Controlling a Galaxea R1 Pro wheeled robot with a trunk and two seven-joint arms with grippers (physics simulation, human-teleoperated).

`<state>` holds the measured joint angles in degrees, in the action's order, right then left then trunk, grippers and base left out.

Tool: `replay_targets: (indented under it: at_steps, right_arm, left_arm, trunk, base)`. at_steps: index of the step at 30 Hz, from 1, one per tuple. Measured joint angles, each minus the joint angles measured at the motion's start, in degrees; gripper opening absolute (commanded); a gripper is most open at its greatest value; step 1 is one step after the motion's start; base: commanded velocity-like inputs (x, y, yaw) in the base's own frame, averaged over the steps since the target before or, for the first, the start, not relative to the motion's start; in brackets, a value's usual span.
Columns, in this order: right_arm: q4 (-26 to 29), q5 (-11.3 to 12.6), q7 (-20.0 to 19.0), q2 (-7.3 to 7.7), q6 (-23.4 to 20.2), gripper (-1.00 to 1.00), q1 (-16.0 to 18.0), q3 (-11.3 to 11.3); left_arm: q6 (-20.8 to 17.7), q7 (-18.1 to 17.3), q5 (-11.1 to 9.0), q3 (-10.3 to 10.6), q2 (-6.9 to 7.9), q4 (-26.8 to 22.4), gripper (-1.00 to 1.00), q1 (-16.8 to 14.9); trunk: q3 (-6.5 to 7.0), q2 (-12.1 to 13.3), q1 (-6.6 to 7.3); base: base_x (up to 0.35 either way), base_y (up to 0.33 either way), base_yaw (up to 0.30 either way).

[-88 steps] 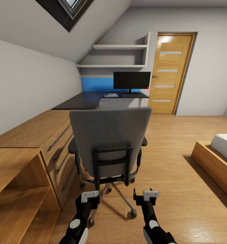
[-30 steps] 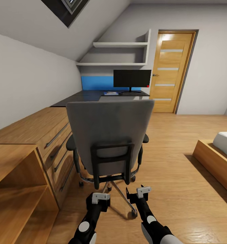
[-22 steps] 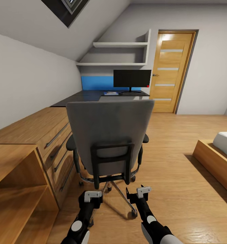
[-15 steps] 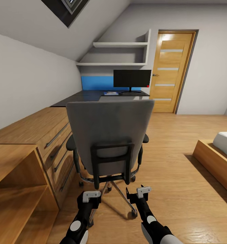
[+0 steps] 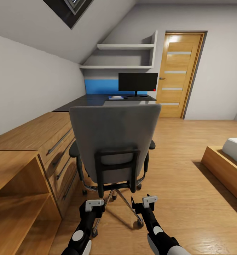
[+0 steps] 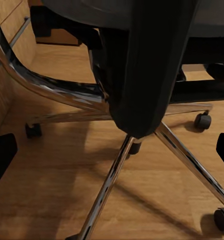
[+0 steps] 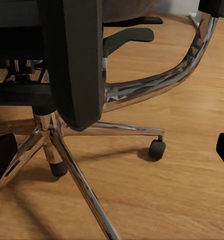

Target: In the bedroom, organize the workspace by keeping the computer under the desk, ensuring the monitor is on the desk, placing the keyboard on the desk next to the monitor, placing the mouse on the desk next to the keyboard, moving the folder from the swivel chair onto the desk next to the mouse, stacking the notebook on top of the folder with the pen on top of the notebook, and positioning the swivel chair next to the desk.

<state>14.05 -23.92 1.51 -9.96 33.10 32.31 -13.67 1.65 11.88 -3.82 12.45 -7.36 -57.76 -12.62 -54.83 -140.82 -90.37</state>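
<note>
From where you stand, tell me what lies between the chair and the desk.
Nothing visible does. The chair stands with its back toward both grippers, left and right, beside the wooden drawer chest. Beyond it, bare floor runs on to the desk, though the chair's back hides the stretch directly ahead.
</note>
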Motion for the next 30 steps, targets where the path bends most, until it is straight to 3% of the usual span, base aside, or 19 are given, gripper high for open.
replay_targets:
  at_steps: [8,30]
  right_arm:
    - [-0.04,-0.02,-0.01,0.0,0.12,1.0,0.0,0.03]
    - [0.03,-0.17,0.04,0.0,0.2,1.0,0.01,0.1]
  left_arm:
    - [0.02,0.0,0.0,-0.05,0.03,-0.15,1.0,0.0]
    - [1.64,-0.06,0.06,-0.02,0.2,-0.35,1.0,0.0]
  trunk:
    - [0.0,0.0,0.02]
    - [0.0,0.0,0.01]
  base:
    - [0.179,0.0,0.0]
    - [0.043,0.0,0.0]
